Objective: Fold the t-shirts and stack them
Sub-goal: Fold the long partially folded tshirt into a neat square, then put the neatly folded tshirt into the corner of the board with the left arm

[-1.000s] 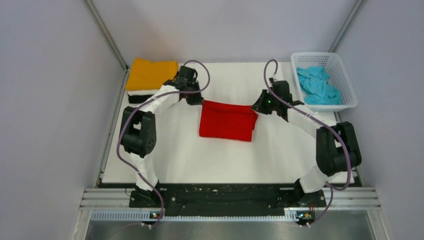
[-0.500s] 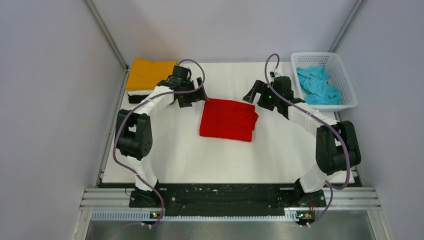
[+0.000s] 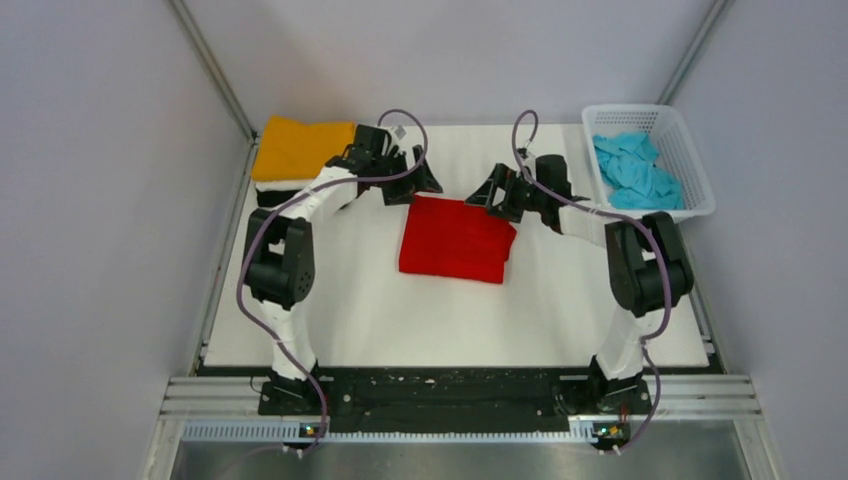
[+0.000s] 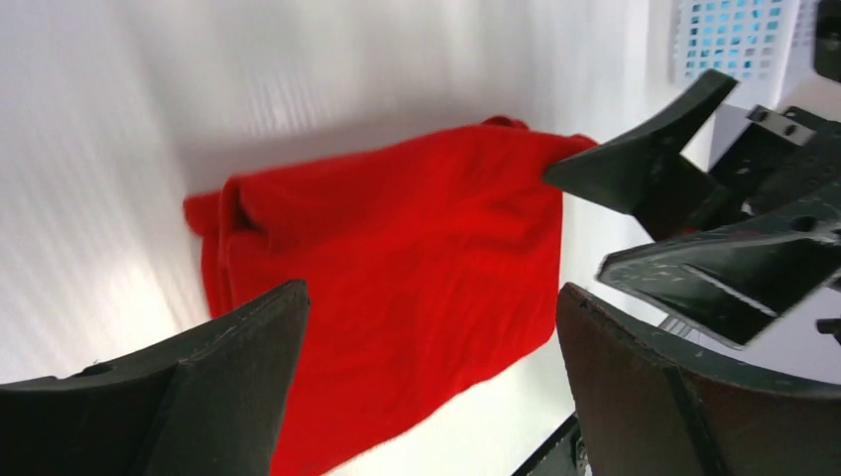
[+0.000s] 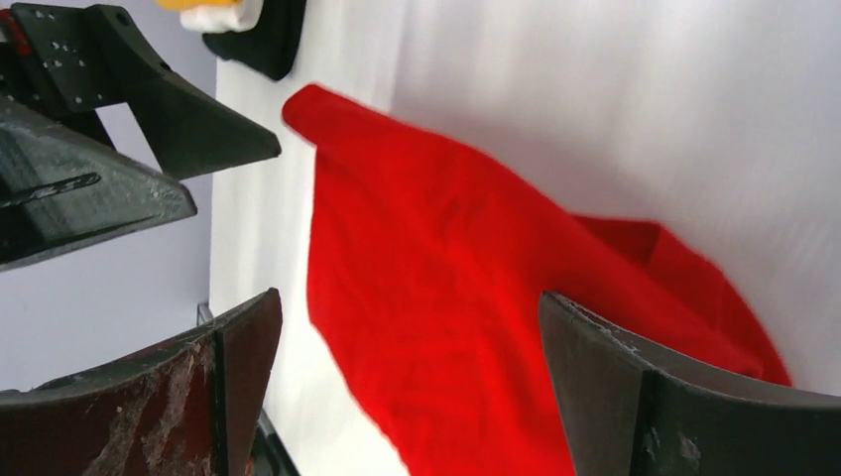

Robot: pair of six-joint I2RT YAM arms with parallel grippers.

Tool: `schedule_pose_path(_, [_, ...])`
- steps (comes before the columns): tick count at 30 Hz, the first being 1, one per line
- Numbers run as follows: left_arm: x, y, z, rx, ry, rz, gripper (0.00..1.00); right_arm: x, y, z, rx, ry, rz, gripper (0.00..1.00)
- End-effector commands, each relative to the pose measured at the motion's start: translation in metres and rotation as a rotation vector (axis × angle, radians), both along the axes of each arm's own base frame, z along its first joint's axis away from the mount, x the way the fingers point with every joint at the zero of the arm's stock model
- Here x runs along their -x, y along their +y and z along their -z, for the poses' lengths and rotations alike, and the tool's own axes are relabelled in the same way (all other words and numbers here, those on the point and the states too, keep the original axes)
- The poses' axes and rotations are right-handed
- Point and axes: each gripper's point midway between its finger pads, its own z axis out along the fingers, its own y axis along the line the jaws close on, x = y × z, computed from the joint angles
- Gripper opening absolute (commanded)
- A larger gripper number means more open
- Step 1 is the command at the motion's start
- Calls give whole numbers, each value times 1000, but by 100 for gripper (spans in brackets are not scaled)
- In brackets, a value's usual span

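- A folded bright red cloth t-shirt (image 3: 457,240) lies flat in the middle of the white desk (image 3: 560,300), a tidy rectangle with nothing pinning it down.
- The left hand (image 3: 418,180) hangs just off the shirt's far-left corner, fingers spread wide and grasping nothing.
- The right hand (image 3: 487,193) mirrors it at the far-right corner, just as wide and just as empty (the two point at each other across the shirt's far edge).
- Both wrist views look down between parted fingers onto red cloth, with the opposite hand at the side of the frame.
- At the desk's far-left corner there's a stack: a folded orange-yellow t-shirt (image 3: 300,148) on top, a white t-shirt (image 3: 270,185) showing beneath it, and a black t-shirt (image 3: 275,198) at the bottom.
- Far right, a white plastic lattice basket (image 3: 650,112) holds a crumpled light blue t-shirt (image 3: 635,172).
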Motion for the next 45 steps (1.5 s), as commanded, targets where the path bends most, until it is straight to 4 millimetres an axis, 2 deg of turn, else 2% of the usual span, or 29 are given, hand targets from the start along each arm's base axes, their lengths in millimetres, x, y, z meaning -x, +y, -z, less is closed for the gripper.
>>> schedule_pose_path(1, [-24,-21,13,65,4,57,99,-37,9,-1,3,-43,0,99])
schedule_pose_path(4, [-41,-18,35,30,23,25,99,-52,9,14,17,-23,14,99])
schedule_pose_path(8, [-59,-11,61,-28,51,-29,98,-54,11,37,17,23,17,99])
schedule_pose_path(11, [-56,-7,79,-57,87,-46,98,-50,6,58,29,65,31,99])
schedule_pose_path(14, [-42,0,97,-78,135,-64,97,-43,-1,79,43,118,57,99])
schedule_pose_path(15, [-39,1,96,-73,139,-65,97,-40,-4,83,57,129,63,99])
schedule_pose_path(17, [-37,3,81,-72,125,-68,95,-37,-6,72,75,110,56,99])
schedule_pose_path(19, [-37,9,48,-98,71,-86,95,-38,-12,36,113,33,61,99])
schedule_pose_path(22, [-25,24,-12,-123,-74,-132,99,-35,-36,-29,196,-98,162,99])
schedule_pose_path(23, [-18,30,-27,-132,-122,-141,99,-25,-47,-56,214,-141,208,99])
schedule_pose_path(24, [-9,36,-38,-135,-160,-150,99,-16,-58,-70,233,-159,253,99])
schedule_pose_path(26, [8,52,-47,-172,-199,-187,99,7,-78,-79,276,-162,327,99])
schedule_pose_path(29, [33,75,-28,-237,-169,-255,99,44,-106,-72,327,-148,414,99])
schedule_pose_path(30, [39,78,-20,-241,-149,-267,99,60,-111,-59,336,-122,423,99])
schedule_pose_path(34, [54,64,2,-191,-71,-200,99,99,-142,-50,346,-99,565,99])
schedule_pose_path(37, [53,66,24,-227,-27,-213,99,120,-165,-49,392,-117,648,99])
schedule_pose_path(41, [53,58,56,-253,48,-199,99,139,-170,-53,366,-157,668,99])
schedule_pose_path(45, [53,43,79,-275,91,-166,99,149,-173,-56,353,-177,676,99])
